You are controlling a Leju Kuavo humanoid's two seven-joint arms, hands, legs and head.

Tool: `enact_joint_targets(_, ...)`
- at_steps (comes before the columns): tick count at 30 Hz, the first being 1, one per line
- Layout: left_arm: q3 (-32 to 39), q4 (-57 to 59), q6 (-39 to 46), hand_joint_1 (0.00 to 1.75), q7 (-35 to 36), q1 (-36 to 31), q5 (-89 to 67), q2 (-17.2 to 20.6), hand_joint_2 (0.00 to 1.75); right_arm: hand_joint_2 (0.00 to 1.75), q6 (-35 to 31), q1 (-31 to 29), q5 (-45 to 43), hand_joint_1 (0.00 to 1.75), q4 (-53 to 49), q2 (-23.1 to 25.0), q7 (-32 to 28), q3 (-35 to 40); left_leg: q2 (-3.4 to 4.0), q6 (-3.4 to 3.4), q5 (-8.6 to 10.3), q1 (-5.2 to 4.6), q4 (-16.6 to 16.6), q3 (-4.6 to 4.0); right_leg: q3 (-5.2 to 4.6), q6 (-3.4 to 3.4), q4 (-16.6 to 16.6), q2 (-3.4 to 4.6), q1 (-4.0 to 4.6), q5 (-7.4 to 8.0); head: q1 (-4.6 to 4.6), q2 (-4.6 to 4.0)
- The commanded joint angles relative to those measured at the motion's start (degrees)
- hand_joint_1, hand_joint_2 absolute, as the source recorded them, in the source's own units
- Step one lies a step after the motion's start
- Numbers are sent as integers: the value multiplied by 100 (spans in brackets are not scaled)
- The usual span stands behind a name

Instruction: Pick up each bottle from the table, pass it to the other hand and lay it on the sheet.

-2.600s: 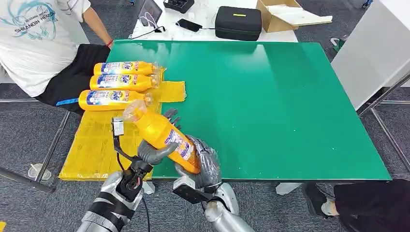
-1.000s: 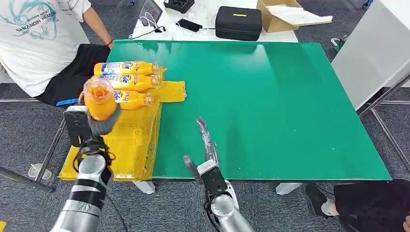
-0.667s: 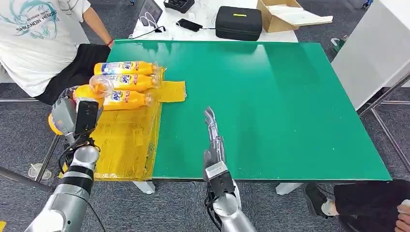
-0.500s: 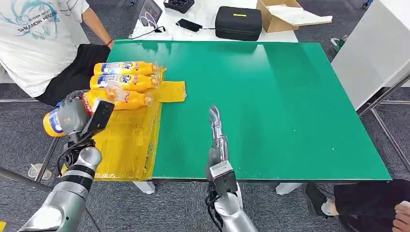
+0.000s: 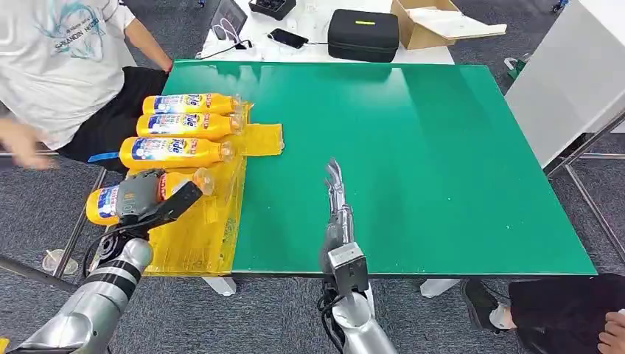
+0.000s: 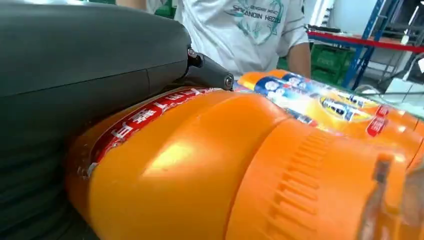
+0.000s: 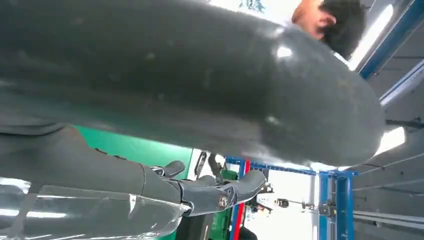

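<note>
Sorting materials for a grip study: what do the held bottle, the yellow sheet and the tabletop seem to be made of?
Held bottle: likely glossy orange plastic, given its sheen and moulded ribs, with a printed label. Yellow sheet: probably thin plastic film, creased and shiny. Tabletop: smooth, hard green surface with soft reflections; its material can't be told. The left hand holds the bottle.

Three orange plastic bottles [image 5: 180, 125] are laid side by side on the yellow plastic sheet [image 5: 193, 228] at the left edge of the green table [image 5: 413, 162]; a fourth orange bottle [image 5: 140, 195] is held just nearer, over the sheet, in the left hand [image 5: 151, 200].
</note>
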Motion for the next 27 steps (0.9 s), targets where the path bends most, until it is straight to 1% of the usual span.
enact_joint_targets(1,-361,513,-259,175,-15,-300,-123,163,175,0,59,-125,-30,0,119,-168,43,-27,1,3,-6,2,-1,18,20,-6,-3,-4,4,-5,0,-2)
enact_joint_targets(3,-473,551,-556,175,-35,-286,-243,224,175,0,116,-145,-42,0,180,-156,60,-40,4,3,-7,3,-1,21,22,-7,-4,-1,6,-5,0,-2)
enact_joint_targets(5,-290,549,-1043,175,-338,-203,26,232,175,0,195,-174,-58,0,296,-124,66,-60,9,5,-16,5,1,43,43,-11,-3,1,9,-13,0,-2)
enact_joint_targets(6,-350,553,-1108,175,-349,-177,-30,258,175,0,224,-188,-61,0,347,-117,71,-56,10,6,-17,5,0,44,44,-11,-4,2,9,-13,0,-2)
enact_joint_targets(7,-379,571,-1188,175,-375,-157,-44,269,175,0,251,-208,-67,0,419,-107,75,-54,9,4,-8,3,-3,25,24,-7,-6,4,5,-4,0,-2)
enact_joint_targets(8,-388,578,-1235,175,-394,-147,-43,270,175,0,264,-220,-70,0,446,-101,75,-56,13,6,-17,4,-4,47,46,-10,-8,5,8,-12,0,-2)
enact_joint_targets(9,-396,581,-1311,175,-419,-133,-31,272,175,0,275,-229,-71,0,489,-93,75,-61,10,4,-10,2,-4,29,28,-6,-6,5,4,-6,0,-2)
enact_joint_targets(10,-348,578,-1510,175,-511,-95,76,263,175,0,312,-257,-78,0,573,-77,85,-63,11,6,-15,2,-5,43,43,-9,-7,4,5,-11,0,-2)
enact_joint_targets(11,-398,579,-1569,175,-535,-68,46,275,175,0,328,-266,-81,0,608,-68,89,-63,8,4,-9,1,-5,32,31,-7,-6,5,3,-5,0,-2)
enact_joint_targets(12,-429,586,-1611,175,-543,-52,27,281,175,0,339,-275,-83,0,639,-64,94,-62,9,6,-13,2,-5,44,45,-9,-7,6,5,-8,0,-2)
enact_joint_targets(13,-485,584,-1736,119,-583,-28,18,297,175,0,362,-287,-88,0,690,-55,105,-72,8,4,-7,0,-7,33,33,-7,-7,7,2,-4,-2,-2)
enact_joint_targets(14,-523,581,-1885,35,-632,3,40,318,175,0,405,-294,-107,0,736,-45,127,-83,14,5,-13,3,-7,51,50,-11,-9,12,6,-7,0,-2)
enact_joint_targets(15,-557,585,-1946,12,-675,40,35,342,175,0,419,-297,-111,0,767,-39,132,-87,10,3,-6,-2,-10,38,36,-7,-7,10,0,-2,-2,-2)
enact_joint_targets(16,-615,586,-2089,0,-744,67,48,382,175,0,441,-322,-107,0,841,-31,136,-88,15,4,-9,-1,-11,53,50,-9,-10,13,2,-3,0,-2)
enact_joint_targets(17,-671,588,-2210,0,-810,102,59,429,175,0,471,-345,-118,0,910,-23,155,-95,13,2,-7,-1,-11,47,45,-9,-7,13,1,-2,0,-2)
enact_joint_targets(18,-701,579,-2319,0,-903,137,109,452,0,0,494,-361,-127,0,966,-18,162,-107,17,3,-9,1,-10,54,52,-11,-9,15,4,-2,-2,-2)
enact_joint_targets(23,-691,446,-2707,0,-1365,283,496,526,0,0,586,-438,-183,0,1149,27,180,-147,33,1,-13,1,-18,79,74,-14,-17,30,4,-5,0,-2)
enact_joint_targets(24,-701,412,-2765,0,-1396,301,551,538,0,0,592,-452,-191,0,1184,36,184,-155,17,-1,-6,-2,-15,63,61,-9,-10,18,0,-4,-4,-2)
enact_joint_targets(25,-716,387,-2886,0,-1471,307,613,550,0,0,593,-456,-199,0,1211,42,187,-165,16,0,-9,0,-17,77,76,-13,-14,16,3,-6,-2,-2)
enact_joint_targets(26,-737,344,-2992,0,-1525,324,684,569,0,0,600,-468,-211,0,1244,49,192,-175,2,-2,-3,0,-13,62,66,-9,-10,11,2,-4,-2,-2)
enact_joint_targets(27,-787,313,-3166,0,-1592,335,777,609,0,0,614,-476,-226,0,1273,56,191,-186,2,0,-8,0,-16,80,83,-14,-12,14,3,-8,-2,-2)
